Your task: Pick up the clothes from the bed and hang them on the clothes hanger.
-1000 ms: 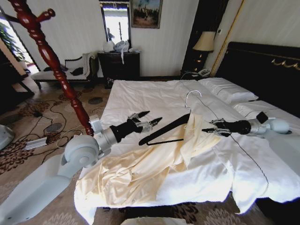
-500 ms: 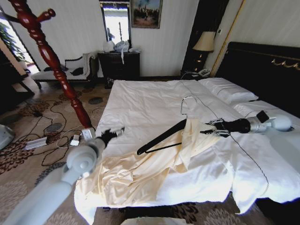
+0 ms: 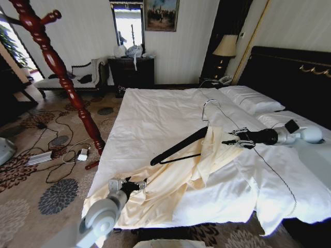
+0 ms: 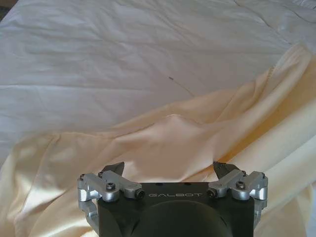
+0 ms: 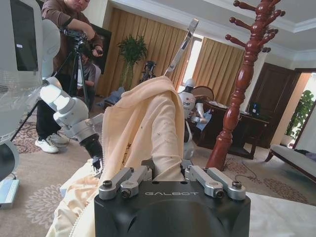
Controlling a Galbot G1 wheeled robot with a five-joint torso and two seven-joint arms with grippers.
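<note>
Between the fingers of my right tool (image 3: 226,142) sits a fold of the shirt (image 3: 170,183), pinched shut over the bed (image 3: 155,113). Just beyond that tool, the hanger (image 3: 178,147) is tilted, its far shoulder under the raised cloth, hook (image 3: 209,106) up. My left tool (image 4: 168,170) hovers low over the shirt's spread part near the bed's foot, fingers wide apart, holding nothing. Past it stands the coat stand (image 3: 57,64).
</note>
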